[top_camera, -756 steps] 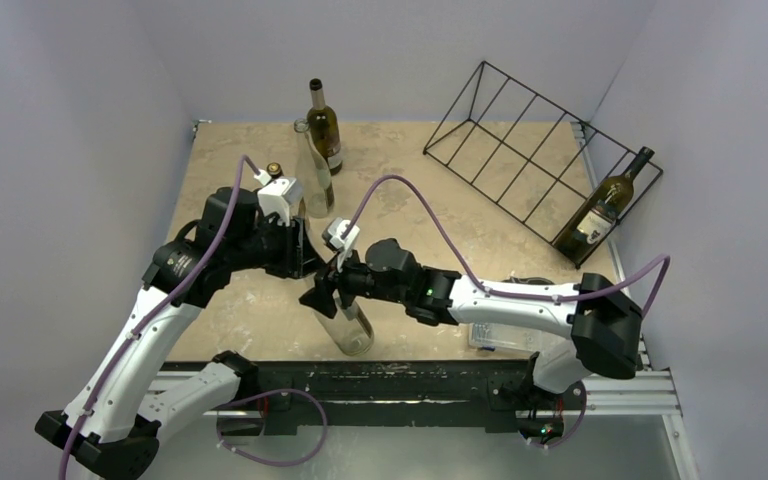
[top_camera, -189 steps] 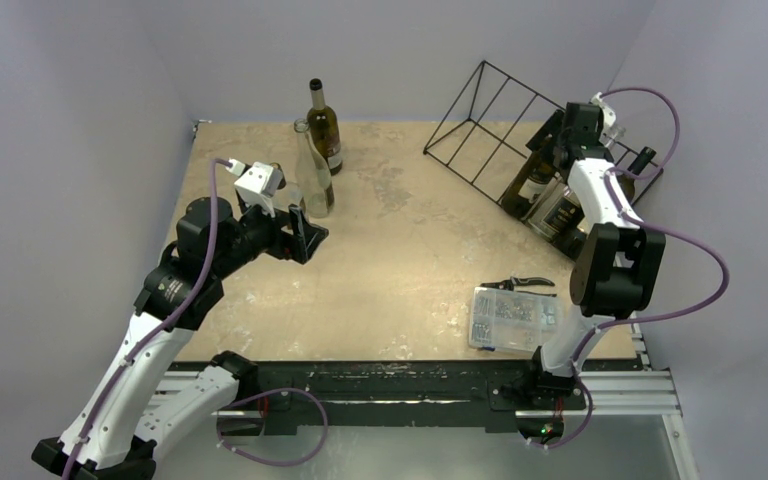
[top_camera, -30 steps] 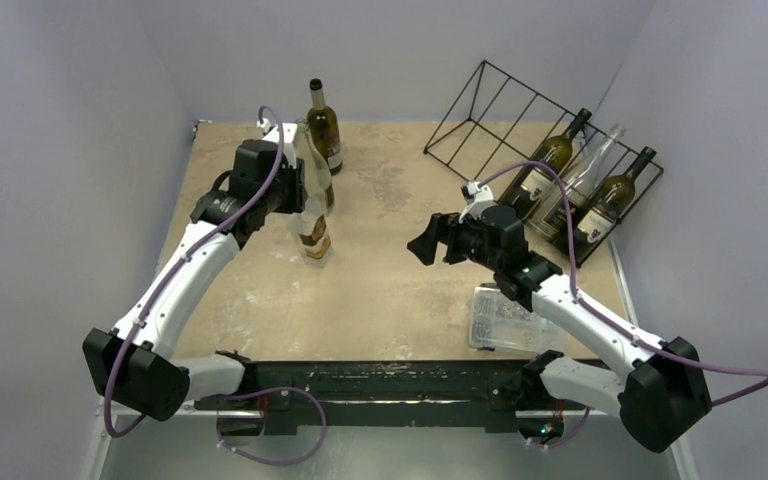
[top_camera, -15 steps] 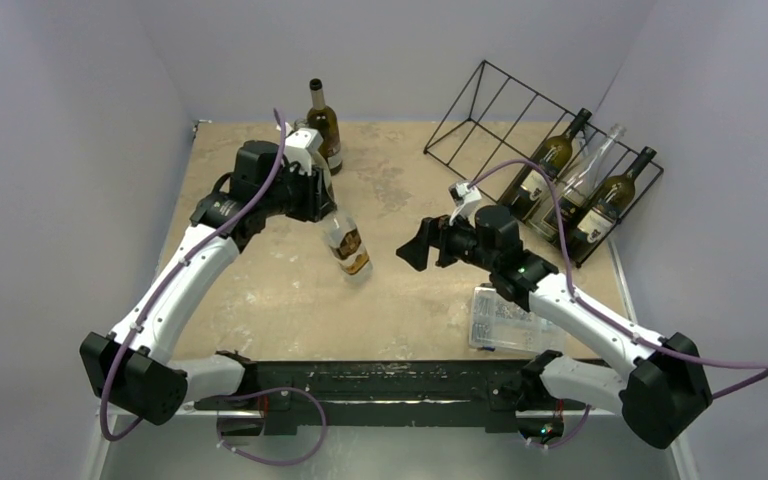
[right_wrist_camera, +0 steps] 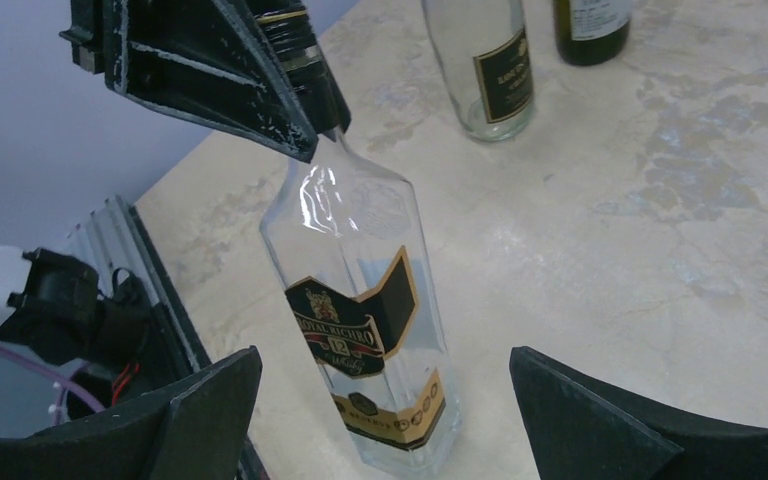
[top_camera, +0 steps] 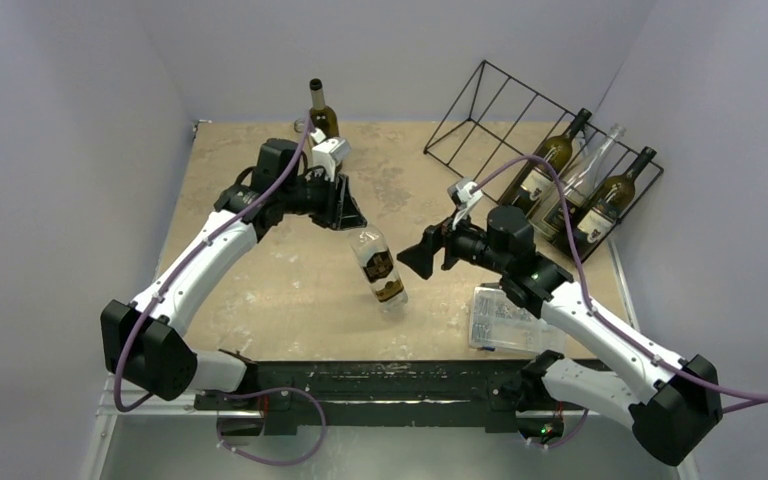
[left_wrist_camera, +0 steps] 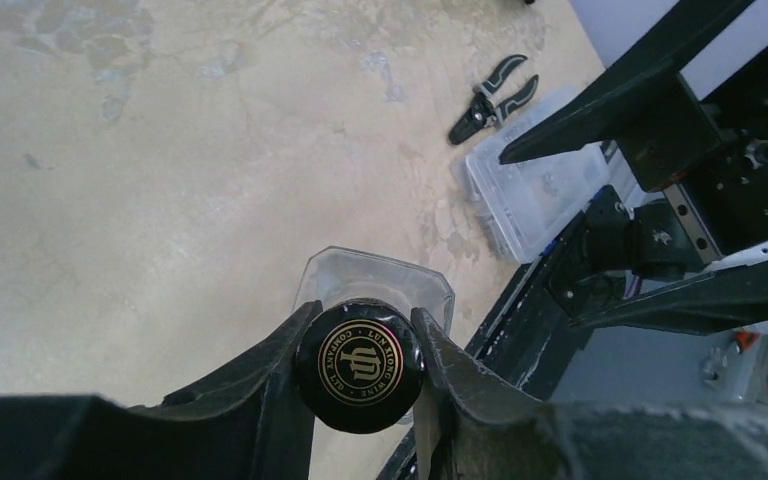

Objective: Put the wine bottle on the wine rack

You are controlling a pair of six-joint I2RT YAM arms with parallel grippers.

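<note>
— Well, where's the wine bottle (top_camera: 380, 268)?
— Tilted over the table (top_camera: 290, 300), neck clenched in the left gripper (top_camera: 350, 215); only its wrist view shows the cap (left_wrist_camera: 360, 360) emblem. The right gripper (top_camera: 412, 256) gapes nearby, wine rack (top_camera: 508, 135) far right.

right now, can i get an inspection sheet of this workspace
surface: beige mottled tabletop
job's things: clear square bottle hangs tilted; wine rack holds three bottles
clutter: parts box, pliers, two standing bottles
end effectors: left end effector shut on clear square bottle's cap; right end effector open, facing it
cables: purple cables along both arms
surroundings: plain grey walls
</note>
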